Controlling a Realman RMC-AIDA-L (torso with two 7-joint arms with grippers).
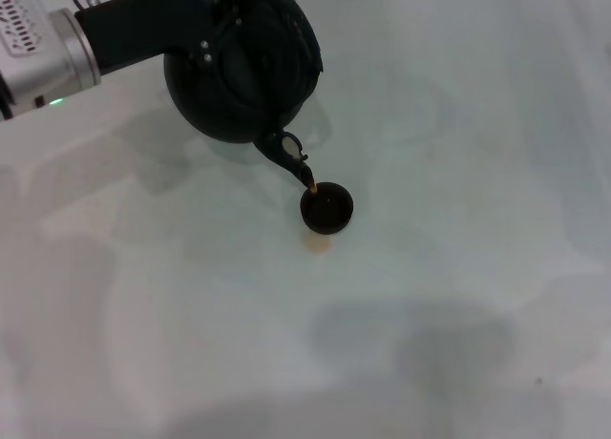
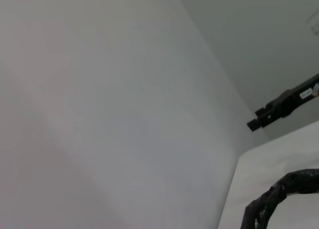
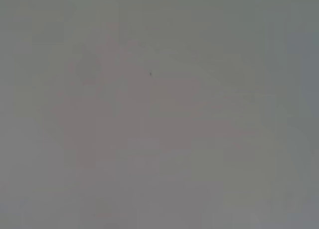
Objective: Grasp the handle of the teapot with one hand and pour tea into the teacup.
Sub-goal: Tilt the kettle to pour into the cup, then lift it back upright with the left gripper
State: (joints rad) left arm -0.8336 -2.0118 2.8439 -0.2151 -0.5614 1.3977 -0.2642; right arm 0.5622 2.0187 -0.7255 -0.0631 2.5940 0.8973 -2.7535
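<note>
The black teapot (image 1: 239,76) hangs tilted above the white table (image 1: 458,172) at the back left, its short spout (image 1: 284,155) pointing down at the teacup (image 1: 326,208). A thin brown stream runs from the spout tip into the tiny black cup, which holds dark liquid. My left gripper (image 1: 212,40) comes in from the left and is shut on the rough arched handle (image 1: 307,40) at the pot's top. A piece of that rough black handle (image 2: 279,199) shows in the left wrist view. The right gripper is out of view.
A small brownish spot (image 1: 318,240) lies on the table just in front of the cup. A black bar (image 2: 284,107) juts in at the edge of the left wrist view. The right wrist view shows only a plain grey surface.
</note>
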